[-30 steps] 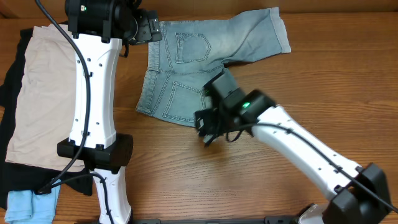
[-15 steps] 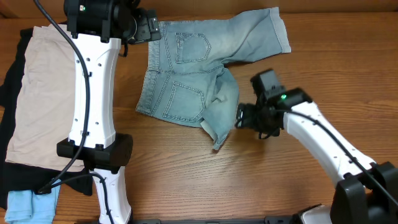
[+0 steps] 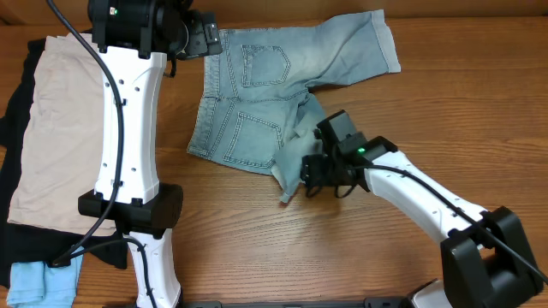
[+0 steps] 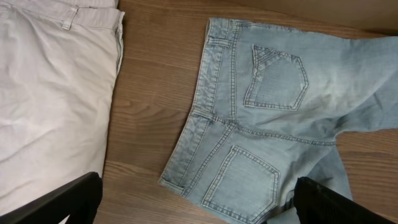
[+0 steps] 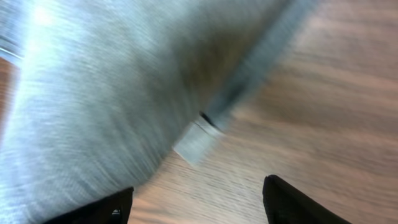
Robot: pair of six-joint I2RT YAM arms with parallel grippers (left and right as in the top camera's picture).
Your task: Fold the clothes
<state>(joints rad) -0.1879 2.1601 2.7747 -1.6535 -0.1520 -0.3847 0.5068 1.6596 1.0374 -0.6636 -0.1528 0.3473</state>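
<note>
A: Where did the denim shorts (image 3: 257,103) lie?
B: Back pockets up on the bench (image 3: 445,103), near the middle of its far edge. One leg was spread toward the far right corner, the other rumpled and pointing at the near edge

A: And the right pincer (image 5: 200,204)?
B: It was low at that rumpled leg's hem. Its wrist view was blurred, but the fingers stood apart with bare wood between them, gripping nothing

A: The left pincer (image 4: 199,202)?
B: Spread wide and empty, above the waistband by the far edge

A: The other clothes?
B: The beige shorts (image 3: 60,128) lay flat on the black garment (image 3: 13,111) along the left edge, with the light-blue piece (image 3: 34,282) at the near left corner
</note>
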